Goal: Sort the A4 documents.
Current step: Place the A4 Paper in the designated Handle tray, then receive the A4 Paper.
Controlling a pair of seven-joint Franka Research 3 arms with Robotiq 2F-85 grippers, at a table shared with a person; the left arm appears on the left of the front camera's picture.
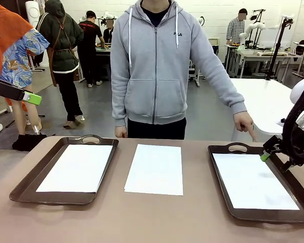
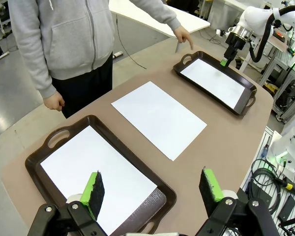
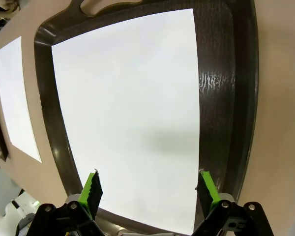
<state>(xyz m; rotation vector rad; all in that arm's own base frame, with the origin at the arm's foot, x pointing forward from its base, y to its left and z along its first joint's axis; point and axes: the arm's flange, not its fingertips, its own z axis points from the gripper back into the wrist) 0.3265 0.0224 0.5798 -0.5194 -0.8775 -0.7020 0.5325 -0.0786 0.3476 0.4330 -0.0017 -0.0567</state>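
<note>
The worktop (image 1: 157, 217) is a plain brown surface with a rounded near edge, carrying two dark brown handled trays and three sheets of white paper. The left tray (image 1: 55, 197) sits toward the worktop's left end, angled a little, and the left A4 sheet (image 1: 76, 168) lies flat inside it. The middle A4 sheet (image 1: 155, 169) lies bare on the worktop between the trays, close to the far edge and touching neither tray. The right tray (image 1: 218, 177) sits at the right end with the right A4 sheet (image 1: 253, 181) flat inside, leaving a strip of textured tray floor bare along one long side.

The left gripper (image 2: 151, 177) is held up off the worktop at its left end, jaws spread wide with nothing between them. The right gripper (image 3: 148, 173) hangs low over the far right part of the right tray, jaws likewise wide apart and empty, the sheet lying below them.

A person (image 1: 154, 66) in a grey zipped hoodie stands at the far edge, one hand (image 1: 244, 123) pointing down near the right tray's far handle. Behind is a grey floor (image 1: 96, 106), a white table (image 1: 266, 101) and other people at benches.
</note>
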